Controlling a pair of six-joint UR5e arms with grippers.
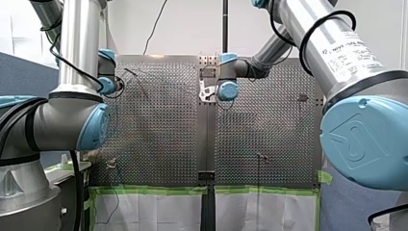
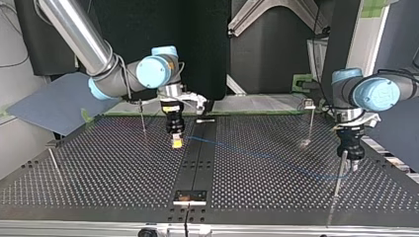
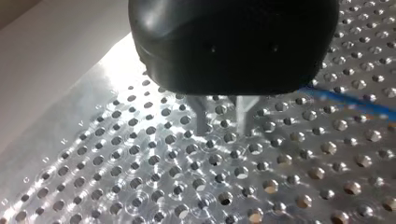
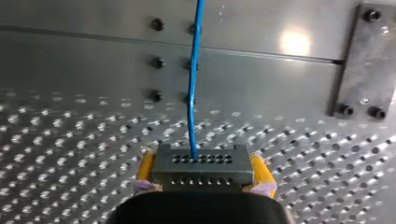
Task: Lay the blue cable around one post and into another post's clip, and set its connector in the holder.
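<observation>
My right gripper [image 4: 201, 164] is shut with its yellow pads [image 4: 145, 167] on the dark grey connector [image 4: 201, 173], just above the perforated plate. The blue cable [image 4: 192, 93] leaves the connector and runs ahead of the gripper. In the top view, my right gripper [image 2: 175, 140] stands left of the centre strip. From there the cable [image 2: 257, 155] crosses the table to a thin post [image 2: 340, 174] at the right. My left gripper [image 2: 352, 167] hangs beside that post. Its metal fingers [image 3: 201, 117] stand apart with nothing between them, and the cable [image 3: 355, 101] lies off to one side.
More thin posts stand at the back left [image 2: 142, 116], back right [image 2: 310, 118] and far left [image 2: 53, 158] of the top view. A small holder [image 2: 189, 197] sits on the dark centre strip near the front edge. A black bolted plate [image 4: 364, 60] lies ahead of my right gripper.
</observation>
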